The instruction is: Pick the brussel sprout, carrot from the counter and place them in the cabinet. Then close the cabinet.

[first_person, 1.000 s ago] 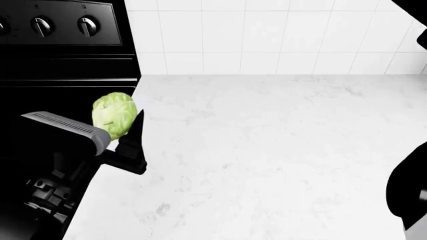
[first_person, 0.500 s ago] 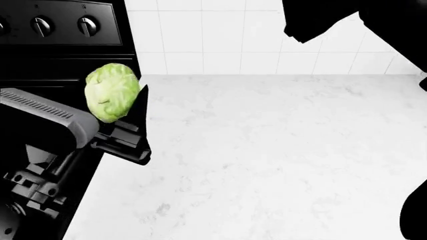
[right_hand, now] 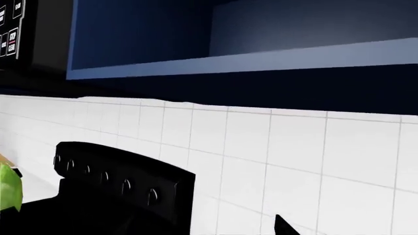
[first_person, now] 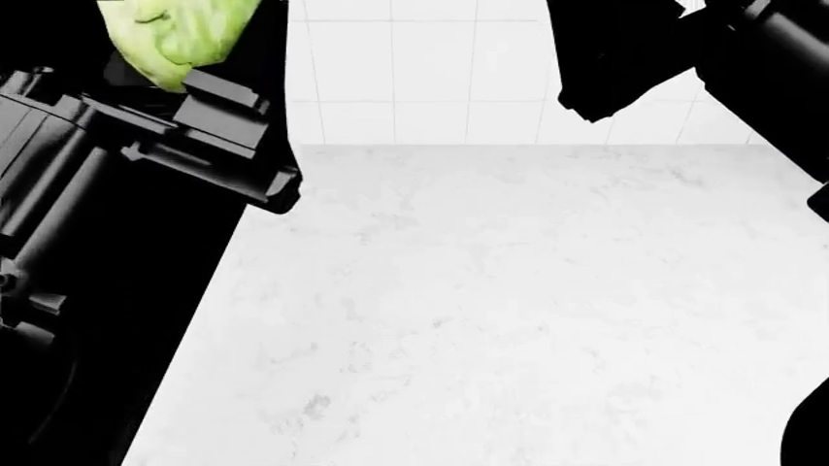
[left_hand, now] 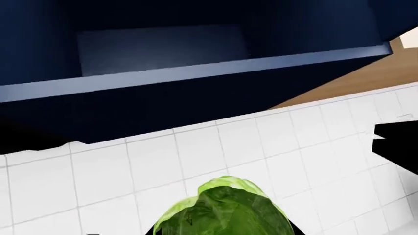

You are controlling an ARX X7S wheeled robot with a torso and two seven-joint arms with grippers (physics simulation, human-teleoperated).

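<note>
The brussel sprout [first_person: 169,34], a pale green leafy ball, is held high at the head view's top left, with my left gripper [first_person: 182,53] shut on it. In the left wrist view the sprout [left_hand: 225,210] fills the space between the jaws and faces the tiled wall below the open cabinet [left_hand: 196,73]. My right gripper [first_person: 622,68] is raised at the upper right and holds nothing. One fingertip [right_hand: 282,226] shows in the right wrist view, with bare tile beside it. The white counter [first_person: 492,291] lies below. The carrot is out of view.
The cabinet [right_hand: 228,34] has a dark blue interior and a lighter front shelf edge, above the white tile wall [right_hand: 294,147]. A black stove control panel [right_hand: 124,181] with knobs sits left of the counter. A wooden surface [left_hand: 365,81] shows beside the cabinet.
My left arm has lifted the sprout from stove height to the top of the head view. My right arm has moved left from the upper right edge, further into view.
</note>
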